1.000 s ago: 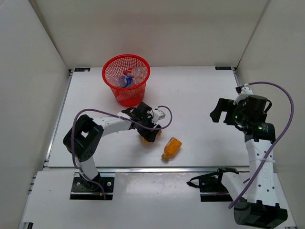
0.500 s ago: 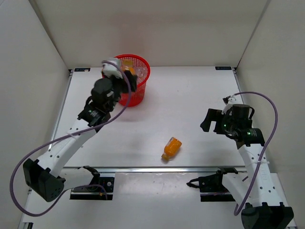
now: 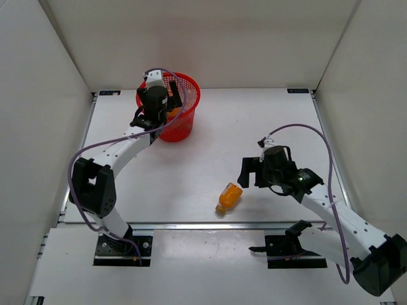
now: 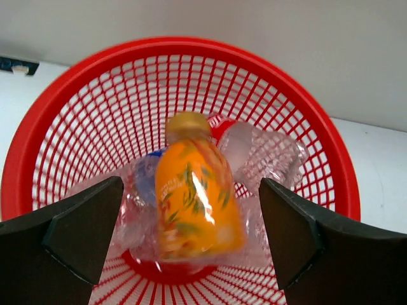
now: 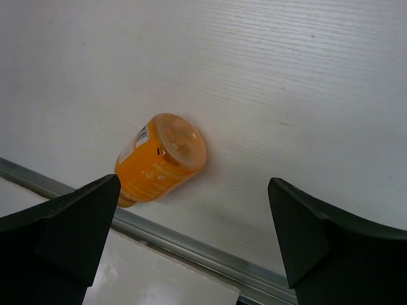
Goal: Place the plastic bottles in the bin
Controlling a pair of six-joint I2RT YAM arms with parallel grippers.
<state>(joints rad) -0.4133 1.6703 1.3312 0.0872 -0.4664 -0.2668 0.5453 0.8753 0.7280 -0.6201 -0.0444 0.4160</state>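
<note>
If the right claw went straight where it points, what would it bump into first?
Probably the orange bottle lying on the table; it sits slightly off-centre, so the right claw might meet table instead.

bin point(image 4: 191, 43): glossy plastic mesh | orange bottle point(image 5: 159, 162): shiny smooth plastic (label too) | table point(image 5: 286, 76): matt, finely ribbed

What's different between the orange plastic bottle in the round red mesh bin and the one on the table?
The binned orange bottle lies on clear bottles inside the red mesh bin; the loose orange bottle lies alone on the white table, near its front rail. Both look the same kind.
</note>
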